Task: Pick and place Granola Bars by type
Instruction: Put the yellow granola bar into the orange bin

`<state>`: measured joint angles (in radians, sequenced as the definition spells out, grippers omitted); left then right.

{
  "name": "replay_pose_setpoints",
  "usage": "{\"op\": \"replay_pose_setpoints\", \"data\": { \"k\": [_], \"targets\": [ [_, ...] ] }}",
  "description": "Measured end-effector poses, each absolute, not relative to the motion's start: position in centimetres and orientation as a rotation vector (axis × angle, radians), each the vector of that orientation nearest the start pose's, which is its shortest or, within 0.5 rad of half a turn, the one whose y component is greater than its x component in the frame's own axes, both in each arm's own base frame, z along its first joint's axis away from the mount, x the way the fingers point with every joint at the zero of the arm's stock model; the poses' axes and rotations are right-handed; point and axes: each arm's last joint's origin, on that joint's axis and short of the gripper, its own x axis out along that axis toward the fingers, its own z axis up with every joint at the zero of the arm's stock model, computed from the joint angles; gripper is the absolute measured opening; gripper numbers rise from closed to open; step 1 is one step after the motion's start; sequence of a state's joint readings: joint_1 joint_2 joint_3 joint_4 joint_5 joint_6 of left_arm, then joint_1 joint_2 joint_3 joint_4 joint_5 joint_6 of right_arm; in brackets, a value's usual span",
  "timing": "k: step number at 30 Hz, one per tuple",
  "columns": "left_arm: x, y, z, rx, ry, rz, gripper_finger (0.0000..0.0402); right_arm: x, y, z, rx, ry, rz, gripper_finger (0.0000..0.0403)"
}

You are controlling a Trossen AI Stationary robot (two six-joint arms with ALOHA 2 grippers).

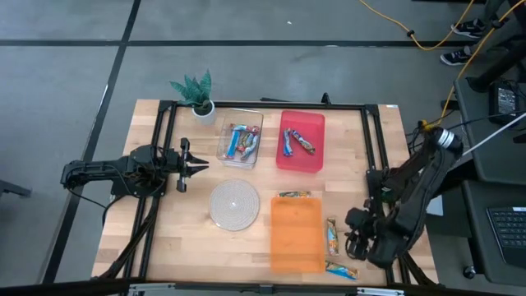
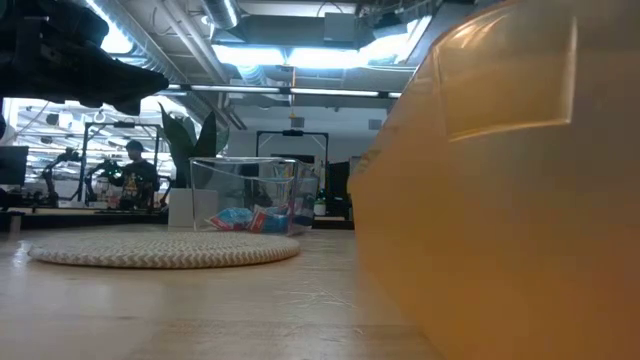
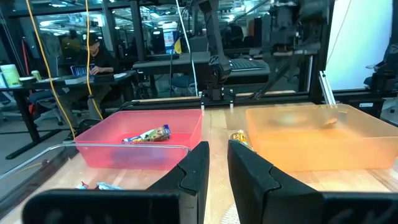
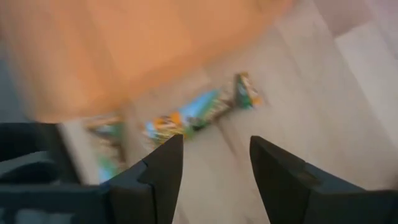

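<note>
Granola bars in shiny multicoloured wrappers lay in several spots when I checked my feeds. I counted about three blue-wrapped bars [image 1: 240, 141] in the clear rectangular plastic bin [image 1: 223, 146], lying roughly lengthwise along the bin, though overlapping too much for a sure count. Two more bars [image 1: 297, 141] sat in the red rectangular plastic bin [image 1: 301, 163], a blue one and a red-brown one, angled towards each other. Three orange-tan bars with light blue were out on the wooden tabletop [image 1: 168, 238] around the orange rectangular plastic bin [image 1: 296, 238]: one [image 1: 294, 195] lay crosswise just beyond the bin's far end, one [image 1: 332, 236] ran lengthwise beside its right wall, and one [image 1: 340, 270] lay tilted near its near right corner.

My right claw [image 1: 358, 243] hung low beside the orange bin's right side, near the last two bars. In its wrist view the fingers [image 4: 161, 168] stood apart and empty, with one orange-tan bar [image 4: 199, 112] lying diagonally on the wood ahead of them.

My left claw [image 1: 197, 166] waited at the left of the tabletop, pointing towards the bins, its fingers [image 3: 252, 177] nearly together with only a narrow gap and nothing between them.

One round woven mat [image 1: 234, 205] and one small potted plant [image 1: 197, 94] made up the rest.
</note>
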<state>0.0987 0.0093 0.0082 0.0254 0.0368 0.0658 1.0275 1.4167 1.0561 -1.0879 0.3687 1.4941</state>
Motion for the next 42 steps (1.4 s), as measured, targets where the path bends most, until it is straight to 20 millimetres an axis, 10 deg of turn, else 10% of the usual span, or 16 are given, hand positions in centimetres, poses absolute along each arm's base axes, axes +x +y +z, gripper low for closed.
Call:
{"op": "replay_pose_setpoints", "data": {
  "k": [15,24,42],
  "targets": [
    [9.7,0.9,16.8,0.067,-0.022,0.063,0.0055,13.7,21.3,19.6,0.081,1.239,-0.400,0.0227],
    [9.7,0.9,16.8,0.067,-0.022,0.063,0.0055,15.1,20.5,16.7,0.354,1.297,-0.424,0.0324],
    [9.7,0.9,16.8,0.067,-0.022,0.063,0.0055,18.1,18.1,15.2,0.556,1.263,-0.528,0.0331]
  ]
}}
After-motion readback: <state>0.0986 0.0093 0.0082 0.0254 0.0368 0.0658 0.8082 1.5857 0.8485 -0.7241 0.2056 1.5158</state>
